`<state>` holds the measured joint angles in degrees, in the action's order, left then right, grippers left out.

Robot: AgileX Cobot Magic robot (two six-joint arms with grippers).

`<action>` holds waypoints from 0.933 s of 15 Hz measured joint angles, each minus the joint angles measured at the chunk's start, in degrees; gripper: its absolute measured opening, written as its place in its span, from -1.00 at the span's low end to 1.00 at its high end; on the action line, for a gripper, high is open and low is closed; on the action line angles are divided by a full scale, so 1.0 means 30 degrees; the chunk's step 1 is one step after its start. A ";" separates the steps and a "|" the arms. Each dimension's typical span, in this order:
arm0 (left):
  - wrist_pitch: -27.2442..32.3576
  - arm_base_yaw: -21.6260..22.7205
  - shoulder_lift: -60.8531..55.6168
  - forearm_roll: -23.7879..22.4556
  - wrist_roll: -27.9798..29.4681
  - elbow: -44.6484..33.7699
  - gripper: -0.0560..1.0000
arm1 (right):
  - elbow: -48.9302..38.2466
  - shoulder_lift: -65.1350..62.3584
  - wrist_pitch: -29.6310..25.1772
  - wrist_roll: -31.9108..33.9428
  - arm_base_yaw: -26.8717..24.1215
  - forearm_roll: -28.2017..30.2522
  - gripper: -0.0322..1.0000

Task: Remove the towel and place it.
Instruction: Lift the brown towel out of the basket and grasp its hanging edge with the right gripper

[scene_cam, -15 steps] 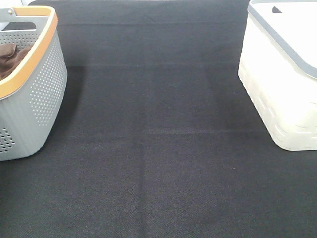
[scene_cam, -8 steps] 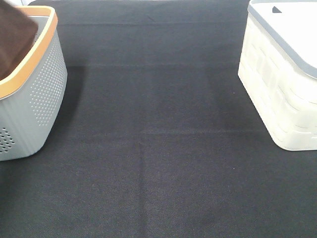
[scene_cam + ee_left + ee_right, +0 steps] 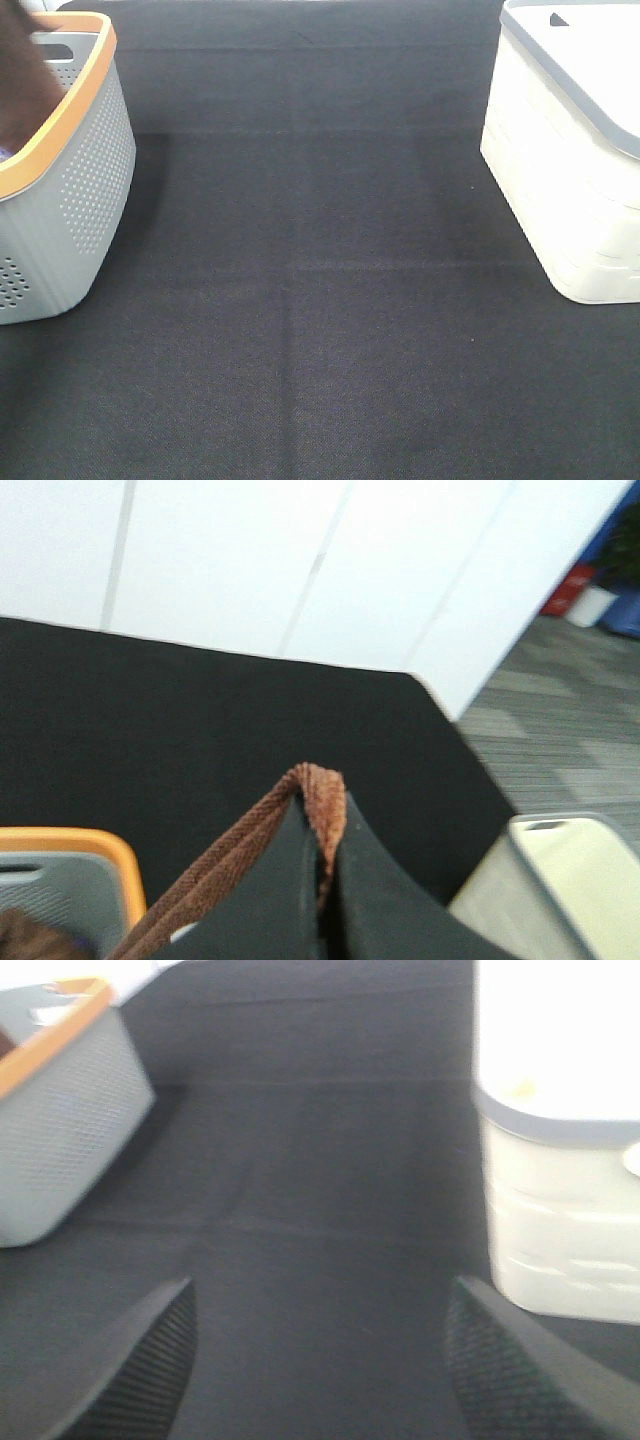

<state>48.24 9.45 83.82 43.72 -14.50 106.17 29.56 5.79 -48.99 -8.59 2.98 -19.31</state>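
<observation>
The reddish-brown towel (image 3: 300, 815) is pinched between the black fingers of my left gripper (image 3: 322, 825), which is shut on its stitched edge. In the exterior high view the towel (image 3: 25, 85) hangs as a dark brown blur at the far left, above the grey basket (image 3: 85, 190) with the orange rim. The left gripper itself is out of that view. My right gripper (image 3: 320, 1360) is open and empty, low over the black table between the two baskets. The towel's white tag is not visible.
A white bin (image 3: 575, 170) with a grey rim stands at the right edge of the table. The grey basket (image 3: 60, 880) shows below the left gripper, with more brown cloth inside (image 3: 25, 940). A black cloth (image 3: 320, 280) covers the table.
The towel has come up out of the grey basket: a second ago brown cloth lay inside, then the towel rose over the rim, and now it has shifted further left.
</observation>
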 joint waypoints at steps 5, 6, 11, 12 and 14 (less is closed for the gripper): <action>0.0286 -0.1299 -0.0095 0.3209 -0.1299 0.0000 -0.89 | 0.2254 0.6092 0.2005 -0.8995 0.0172 -0.8938 0.29; 0.0306 -0.2044 -0.0095 0.3228 -0.1451 0.0000 -0.89 | 0.2941 0.7066 0.2082 -1.0562 0.0630 -1.0390 0.29; 0.0191 -0.5443 -0.0095 0.3056 -0.2120 0.0000 -0.89 | 0.5481 1.1593 0.2082 -1.4515 0.3189 -1.2471 0.28; -0.0038 -0.6207 -0.0095 0.2941 -0.2139 0.0000 -0.89 | 0.6264 1.3216 0.2101 -1.4897 0.3934 -1.2414 0.27; -0.0458 -0.7544 -0.0095 0.2827 -0.2139 0.0000 -0.89 | 0.6990 1.5336 0.2158 -1.5355 0.5176 -1.2376 0.26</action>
<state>46.87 -13.18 83.54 52.20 -20.91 106.17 50.53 51.80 -42.51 -54.66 18.51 -56.44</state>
